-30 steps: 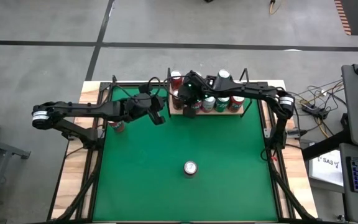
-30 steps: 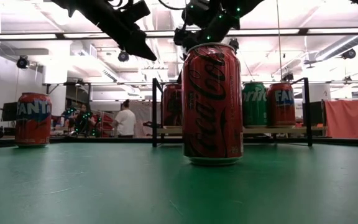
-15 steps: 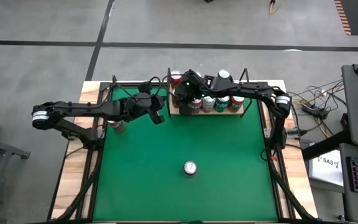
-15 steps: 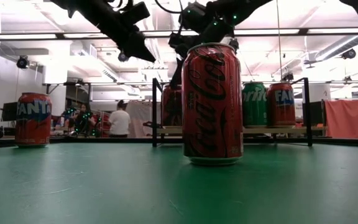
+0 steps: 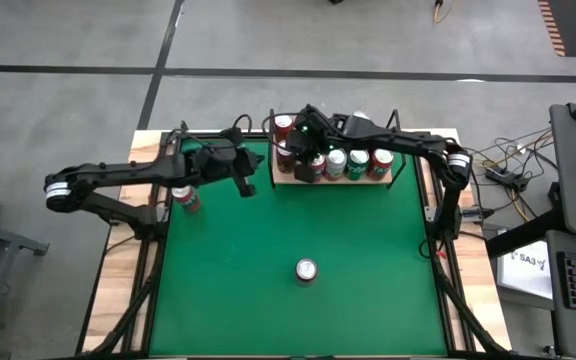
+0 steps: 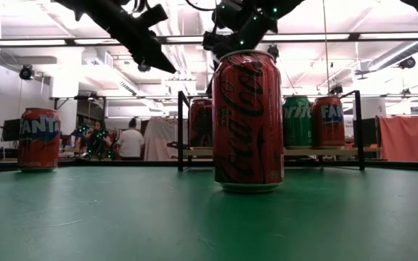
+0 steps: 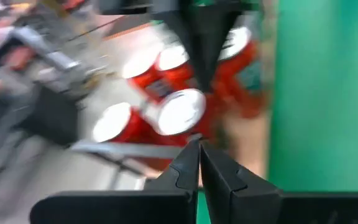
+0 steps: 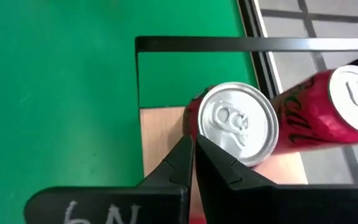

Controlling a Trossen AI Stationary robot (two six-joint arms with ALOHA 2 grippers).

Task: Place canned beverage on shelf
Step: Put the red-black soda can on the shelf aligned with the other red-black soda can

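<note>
Since the earlier pictures the left gripper (image 5: 251,187) has been drawn back a little toward the left rear of the table, and the right gripper (image 5: 298,163) has been shifted slightly over the left end of the shelf (image 5: 280,180); the cans have not been moved. Both grippers are seen with fingers pressed together and nothing between them. On the shelf a row of cans is already stood: a red can (image 8: 237,124) at its left end, just below the right gripper, with further red and green ones beside it toward the right end. A second red can (image 8: 328,118) is seen in the back row at the shelf's left end, on its board. Two cans are judged to be left: the Coca-Cola can (image 5: 306,270) standing alone near the middle of the green tabletop (image 5: 368,260), and the Fanta can (image 5: 187,200) at the table's left edge, just beside the left arm. Wide open felt is left around the middle can on every side, so an approach from above is unobstructed. The shelf is hemmed by its black uprights (image 8: 191,43), and little free board appears to remain.
</note>
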